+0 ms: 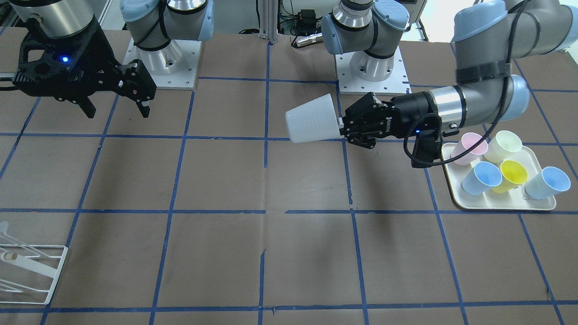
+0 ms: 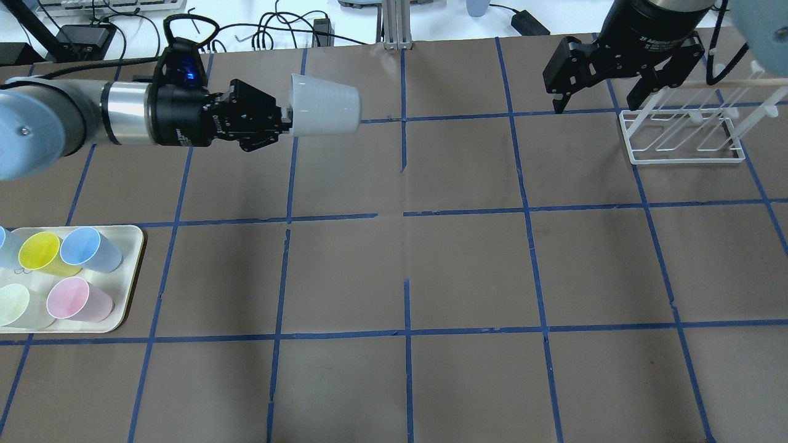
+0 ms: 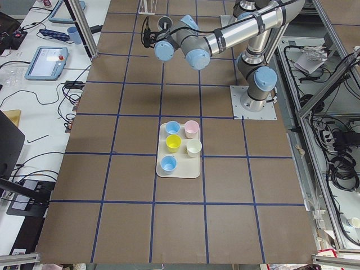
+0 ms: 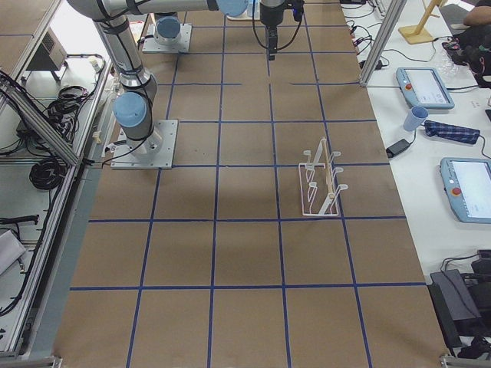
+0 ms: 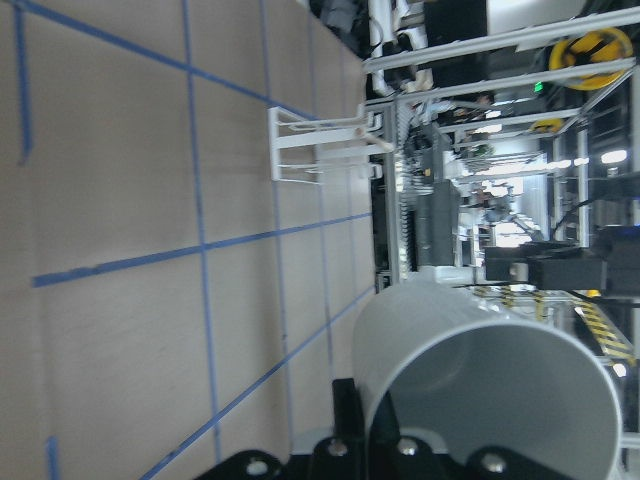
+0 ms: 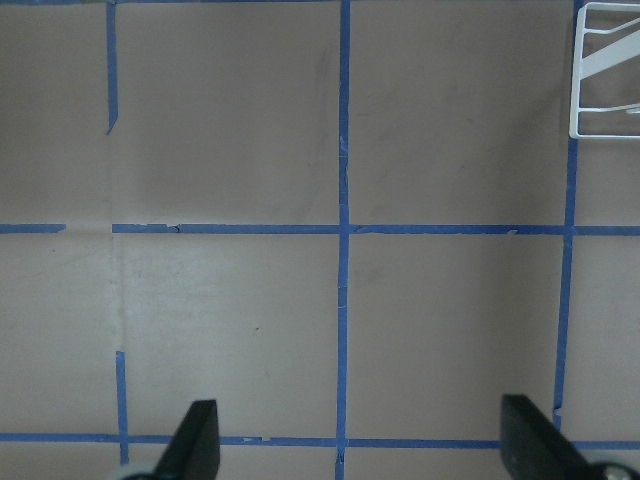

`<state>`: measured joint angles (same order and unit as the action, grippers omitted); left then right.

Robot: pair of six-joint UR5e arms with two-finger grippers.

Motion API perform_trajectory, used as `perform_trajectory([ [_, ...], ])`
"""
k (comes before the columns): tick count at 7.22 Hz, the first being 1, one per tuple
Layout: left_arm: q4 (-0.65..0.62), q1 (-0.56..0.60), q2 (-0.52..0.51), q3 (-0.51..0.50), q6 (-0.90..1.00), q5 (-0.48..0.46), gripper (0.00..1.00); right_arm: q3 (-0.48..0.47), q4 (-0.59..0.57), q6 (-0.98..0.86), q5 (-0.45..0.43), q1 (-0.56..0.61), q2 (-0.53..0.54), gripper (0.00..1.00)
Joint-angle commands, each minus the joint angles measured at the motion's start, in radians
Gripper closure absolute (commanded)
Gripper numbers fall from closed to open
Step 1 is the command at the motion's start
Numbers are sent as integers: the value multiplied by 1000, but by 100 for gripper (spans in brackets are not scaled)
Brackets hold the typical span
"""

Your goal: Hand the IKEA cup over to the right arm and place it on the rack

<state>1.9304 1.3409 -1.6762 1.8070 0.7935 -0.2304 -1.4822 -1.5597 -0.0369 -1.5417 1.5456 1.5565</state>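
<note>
My left gripper (image 2: 284, 118) is shut on the rim of the IKEA cup (image 2: 326, 104), a pale grey-white tumbler held on its side above the table with its base pointing toward the middle. The cup also shows in the front view (image 1: 314, 118) and fills the lower right of the left wrist view (image 5: 480, 400). My right gripper (image 2: 596, 106) is open and empty, pointing down, just left of the white wire rack (image 2: 683, 132). The right wrist view shows its spread fingers (image 6: 195, 445) over bare table, with the rack's corner (image 6: 610, 80) at the top right.
A cream tray (image 2: 132, 271) at the robot's left front holds several cups: yellow, light blue, pink and pale cream-green. Both arm bases (image 1: 372, 67) stand at the robot's side of the table. Brown paper with blue tape lines covers the table.
</note>
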Motion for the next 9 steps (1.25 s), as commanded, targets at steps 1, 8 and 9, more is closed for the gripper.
perform_trajectory([
  [1,10,98,16,61,-2,140,100,2,0,5,2,-5,1,0],
  [8,-11,182,16,97,-88,327,100,36,165,-4,260,-126,27,0],
  [9,-11,182,22,97,-86,332,100,40,191,-11,325,-172,27,0],
])
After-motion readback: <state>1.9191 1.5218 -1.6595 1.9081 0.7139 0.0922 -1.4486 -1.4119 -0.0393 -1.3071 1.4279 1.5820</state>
